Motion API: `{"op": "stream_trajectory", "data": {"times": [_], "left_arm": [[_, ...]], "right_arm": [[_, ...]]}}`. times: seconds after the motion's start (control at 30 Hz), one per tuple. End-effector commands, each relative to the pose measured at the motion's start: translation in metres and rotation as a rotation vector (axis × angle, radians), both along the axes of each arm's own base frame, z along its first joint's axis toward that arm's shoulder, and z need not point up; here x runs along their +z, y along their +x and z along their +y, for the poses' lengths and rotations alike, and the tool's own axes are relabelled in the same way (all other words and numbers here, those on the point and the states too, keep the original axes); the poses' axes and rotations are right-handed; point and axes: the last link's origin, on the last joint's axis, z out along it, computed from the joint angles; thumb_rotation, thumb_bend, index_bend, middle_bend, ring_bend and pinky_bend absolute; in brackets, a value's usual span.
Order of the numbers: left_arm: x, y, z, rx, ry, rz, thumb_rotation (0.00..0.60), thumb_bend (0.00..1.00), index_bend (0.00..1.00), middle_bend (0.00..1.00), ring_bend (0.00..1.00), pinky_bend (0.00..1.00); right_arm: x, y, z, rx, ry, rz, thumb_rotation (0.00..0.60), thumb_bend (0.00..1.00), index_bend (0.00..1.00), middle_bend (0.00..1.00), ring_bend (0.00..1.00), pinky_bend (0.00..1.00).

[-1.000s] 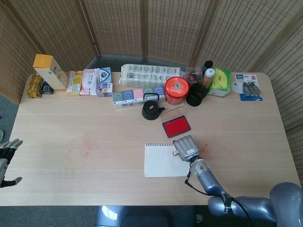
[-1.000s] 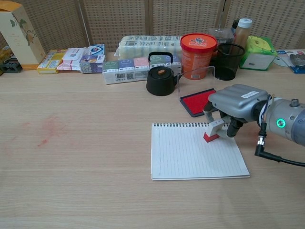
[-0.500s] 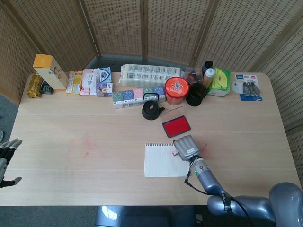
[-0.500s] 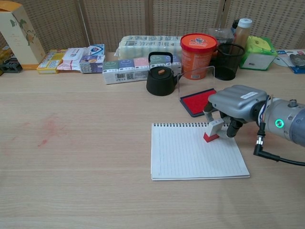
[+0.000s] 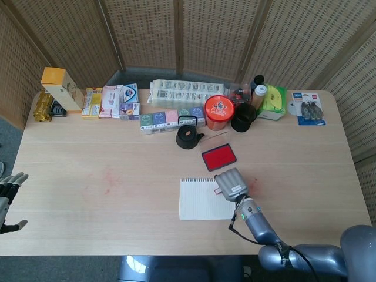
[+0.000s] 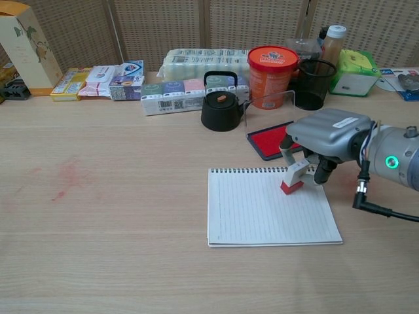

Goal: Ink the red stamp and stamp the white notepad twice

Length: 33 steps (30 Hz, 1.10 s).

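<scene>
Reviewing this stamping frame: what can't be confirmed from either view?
- Page under the red stamp: hidden by the stamp and the right hand, so no mark on the white notepad can be confirmed.
- Left hand: cut by the head view's left edge.
- Package labels at the back: too small.

Lab-style test setup: wicker screens, props-laden table.

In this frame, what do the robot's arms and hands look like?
The right hand has a smooth silver-grey metallic shell with a small white label on top and darker fingers. Its forearm is grey, with a green glowing ring light and a black cable at the wrist. The left hand shows only grey, dark-jointed fingers at the edge.
</scene>
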Motion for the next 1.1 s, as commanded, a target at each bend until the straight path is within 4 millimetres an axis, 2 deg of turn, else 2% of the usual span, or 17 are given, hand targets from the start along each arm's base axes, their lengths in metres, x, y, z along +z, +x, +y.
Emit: {"op": "stream_trajectory", "data": {"times": [0.03,0.27,0.5,1.1], "left_arm": [[0.0,0.0,0.0,-0.002,0.001,-0.001,0.6,0.0,0.0,0.0,0.0,0.01],[0.001,0.001,-0.001,-0.004,0.001,-0.003,0.6,0.0,0.0,0.0,0.0,0.01],[0.002,0.0,0.0,-0.003,0.001,-0.005,0.6,0.0,0.0,0.0,0.0,0.01],[0.003,-0.001,0.0,0.001,0.003,-0.009,0.6,0.0,0.0,0.0,0.0,0.01]], "right_arm": [[0.01,0.012,-0.001,0.011,-0.015,0.0,0.6,0.54,0.78,1.0,1.0,1.0],[0.013,0.039,0.001,0.032,-0.008,-0.016,0.6,0.54,0.78,1.0,1.0,1.0],[0.006,0.062,0.005,0.045,0.011,-0.022,0.6,0.54,0.78,1.0,1.0,1.0],[-0.033,0.089,0.01,0.059,0.041,-0.006,0.6,0.54,0.78,1.0,1.0,1.0]]}}
